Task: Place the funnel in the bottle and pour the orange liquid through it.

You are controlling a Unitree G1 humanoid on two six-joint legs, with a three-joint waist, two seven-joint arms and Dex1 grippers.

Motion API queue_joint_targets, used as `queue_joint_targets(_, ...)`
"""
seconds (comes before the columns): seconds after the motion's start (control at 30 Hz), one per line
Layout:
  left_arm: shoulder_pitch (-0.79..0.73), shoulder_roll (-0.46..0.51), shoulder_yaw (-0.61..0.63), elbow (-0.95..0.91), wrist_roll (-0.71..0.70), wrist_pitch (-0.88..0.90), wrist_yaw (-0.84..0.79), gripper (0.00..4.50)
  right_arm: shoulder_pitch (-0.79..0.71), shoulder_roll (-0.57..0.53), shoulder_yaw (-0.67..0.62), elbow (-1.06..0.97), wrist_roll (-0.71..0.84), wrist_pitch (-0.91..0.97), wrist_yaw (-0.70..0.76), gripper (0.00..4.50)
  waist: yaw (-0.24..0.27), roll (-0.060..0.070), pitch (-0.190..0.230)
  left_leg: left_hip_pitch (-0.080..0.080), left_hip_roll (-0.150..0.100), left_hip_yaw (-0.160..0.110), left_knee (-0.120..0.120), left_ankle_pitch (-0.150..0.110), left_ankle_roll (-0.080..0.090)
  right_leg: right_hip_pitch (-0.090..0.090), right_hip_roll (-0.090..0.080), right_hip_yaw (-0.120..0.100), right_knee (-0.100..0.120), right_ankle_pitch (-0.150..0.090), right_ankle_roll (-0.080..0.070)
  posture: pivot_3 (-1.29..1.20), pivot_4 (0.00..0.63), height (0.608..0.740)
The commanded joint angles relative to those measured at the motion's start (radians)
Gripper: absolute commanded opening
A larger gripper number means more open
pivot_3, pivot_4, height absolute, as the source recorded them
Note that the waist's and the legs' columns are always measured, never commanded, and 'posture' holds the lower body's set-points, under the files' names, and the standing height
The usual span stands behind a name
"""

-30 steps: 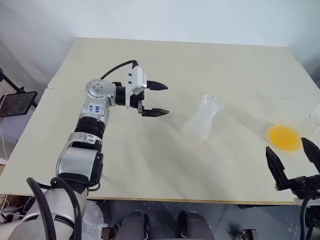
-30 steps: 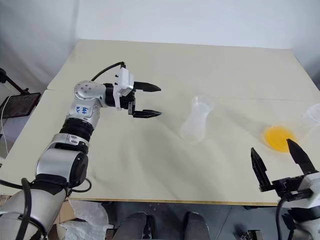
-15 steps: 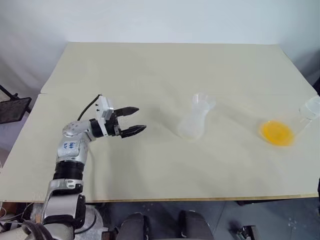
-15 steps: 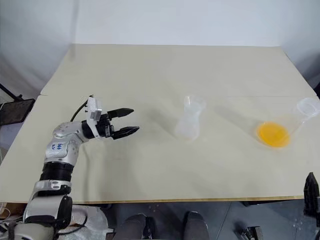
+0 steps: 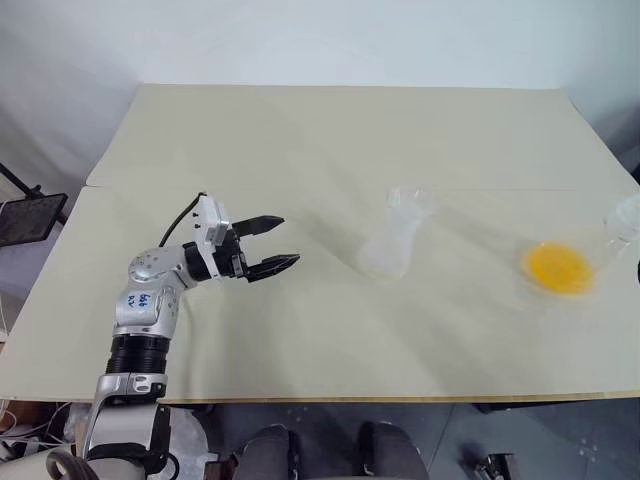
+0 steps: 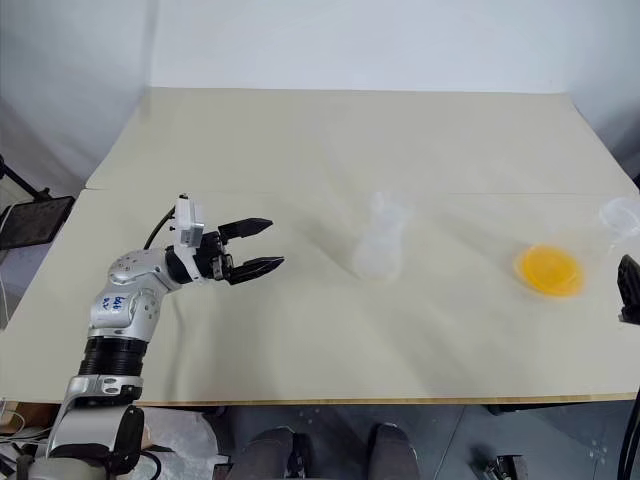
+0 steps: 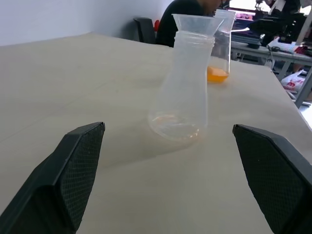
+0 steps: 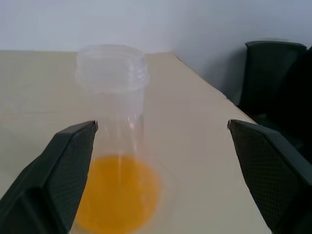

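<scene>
The frosted bottle (image 5: 388, 256) stands upright mid-table with the clear funnel (image 7: 195, 23) seated in its neck. My left gripper (image 5: 290, 240) hovers open and level just above the table, well left of the bottle and pointing at it; in the left wrist view the bottle (image 7: 180, 97) stands between the fingers (image 7: 73, 165), some way ahead. The orange liquid (image 5: 557, 268) pools in a clear conical flask (image 8: 113, 78) at the table's right side. My right gripper (image 8: 162, 126) is open and empty, just short of that flask, at the right edge (image 6: 628, 290).
Two beige tabletops (image 5: 330, 130) meet along a seam. A black device on a stand (image 5: 25, 218) sits off the left edge. Dark chairs (image 8: 273, 73) stand beyond the table's right side. A seated person (image 7: 187, 14) and desks show far behind the bottle.
My left gripper sank and drew back to the left, away from the bottle, then held still. My right gripper swung from the table's front right corner out to the right edge beside the flask.
</scene>
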Motion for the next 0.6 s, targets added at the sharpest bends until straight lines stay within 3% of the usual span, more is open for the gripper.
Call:
queue_joint_targets(0.03,0.015,0.001,-0.001,-0.063,-0.03,0.0,0.005,4.47,-0.083,-0.063,0.02,0.073,-0.005,0.027,0.057,4.5,0.001,0.0,0.0,0.0,0.0,0.0,0.0,0.0,0.0,0.0,0.0,0.0,0.0,0.0,0.0,0.0,0.15,0.74)
queue_joint_targets(0.47,0.035,0.007,-0.008,-0.108,-0.04,0.0,0.03,4.47,-0.347,-0.116,0.11,0.362,-0.128,-0.024,0.125,4.5,0.0,0.0,0.0,-0.001,0.0,0.0,0.001,0.0,0.0,0.0,0.0,-0.001,0.0,0.0,0.0,0.0,0.15,0.74)
queue_joint_targets(0.6,0.035,0.008,-0.009,-0.11,-0.04,-0.007,0.033,4.5,-0.391,-0.104,0.1,0.41,-0.133,-0.073,0.148,3.62,0.001,0.0,0.0,-0.001,0.0,0.0,0.001,0.0,0.0,0.0,0.0,-0.002,-0.001,0.0,0.0,0.0,0.15,0.74)
